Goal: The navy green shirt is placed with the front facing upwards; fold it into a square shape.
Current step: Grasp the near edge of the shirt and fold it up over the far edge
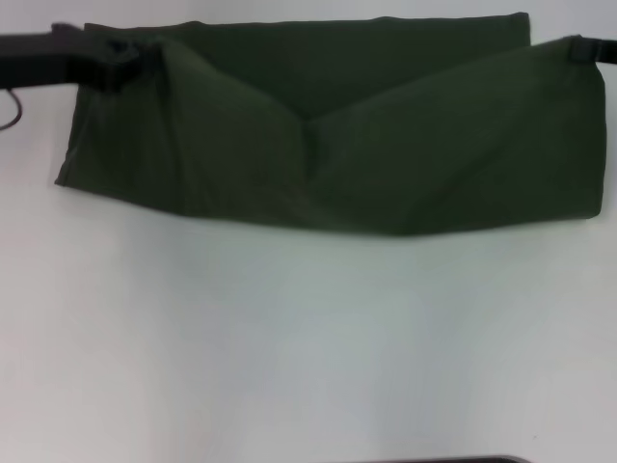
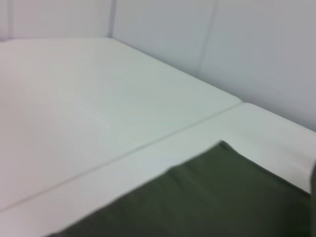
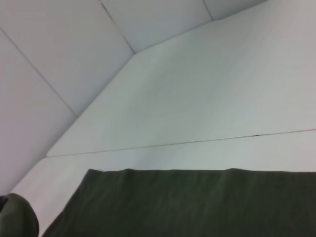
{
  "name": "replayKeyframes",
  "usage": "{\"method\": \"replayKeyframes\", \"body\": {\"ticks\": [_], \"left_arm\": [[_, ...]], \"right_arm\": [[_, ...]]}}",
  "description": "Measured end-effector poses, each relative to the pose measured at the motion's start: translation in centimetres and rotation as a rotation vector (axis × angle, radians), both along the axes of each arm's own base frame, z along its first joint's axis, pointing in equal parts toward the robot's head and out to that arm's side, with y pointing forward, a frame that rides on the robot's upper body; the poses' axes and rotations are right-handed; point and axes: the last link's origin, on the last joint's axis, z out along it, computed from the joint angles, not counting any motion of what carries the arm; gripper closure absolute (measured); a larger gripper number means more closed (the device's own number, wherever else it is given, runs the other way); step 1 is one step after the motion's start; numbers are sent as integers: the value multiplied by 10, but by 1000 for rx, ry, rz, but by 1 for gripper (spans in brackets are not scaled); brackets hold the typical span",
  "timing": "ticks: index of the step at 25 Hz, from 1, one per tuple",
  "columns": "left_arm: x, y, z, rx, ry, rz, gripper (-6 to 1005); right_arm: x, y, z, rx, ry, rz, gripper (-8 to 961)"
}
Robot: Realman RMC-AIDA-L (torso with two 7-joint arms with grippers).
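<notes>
Navy green shirt (image 1: 337, 145), one, between two end effectors

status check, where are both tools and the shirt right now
Left tool and right tool at the shirt's far corners. Near half lifted over. Nothing in the way.

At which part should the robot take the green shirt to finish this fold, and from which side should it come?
Probably by the navy green shirt's raised near hem, one corner per arm, where the left gripper and the right gripper are now, each coming from its own side. The middle sags in a V, so the corners carry the cloth.
</notes>
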Motion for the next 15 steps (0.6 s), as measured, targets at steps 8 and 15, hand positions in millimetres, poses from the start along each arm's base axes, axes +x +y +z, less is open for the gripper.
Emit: {"method": "replayKeyframes", "body": {"ticks": [8, 15], "left_arm": [[-1, 27, -2, 130, 17, 118, 979], [-7, 39, 1, 205, 42, 183, 979]], "right_arm": [[-4, 22, -3, 38, -54, -49, 928], [-4, 33, 3, 74, -68, -94, 928]]}}
